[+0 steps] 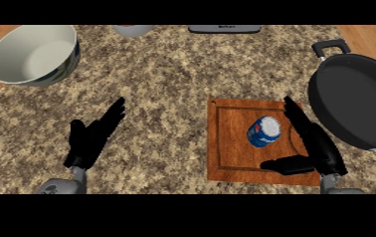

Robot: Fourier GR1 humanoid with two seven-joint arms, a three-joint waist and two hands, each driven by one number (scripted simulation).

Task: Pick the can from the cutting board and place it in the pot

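A speckled brown granite counter (pixel 176 76) fills the view, with strips of wooden surface seen at its far corners. On it, a reddish wooden cutting board (pixel 235 161) is laid beneath the right hand (pixel 317 144). The right hand is held open, its fingers stretched straight along the board's right edge and its thumb spread out to the left over the board's near part. The blue and white can (pixel 264 131) is found on the cutting board, just to the left of the right hand's fingers and just beyond its thumb, inside the wide gap between them; no touch between hand and can is seen. The can is upright, its pale top turned up.

The dark pot (pixel 345 101) is placed just to the right of the right hand and a little beyond it, with a handle at its far rim. The left hand (pixel 92 136) is seen well to the left of the board, open, fingers straight and pointing away, nothing held. A pale bowl (pixel 37 54) is set far beyond the left hand, at the counter's far left corner.
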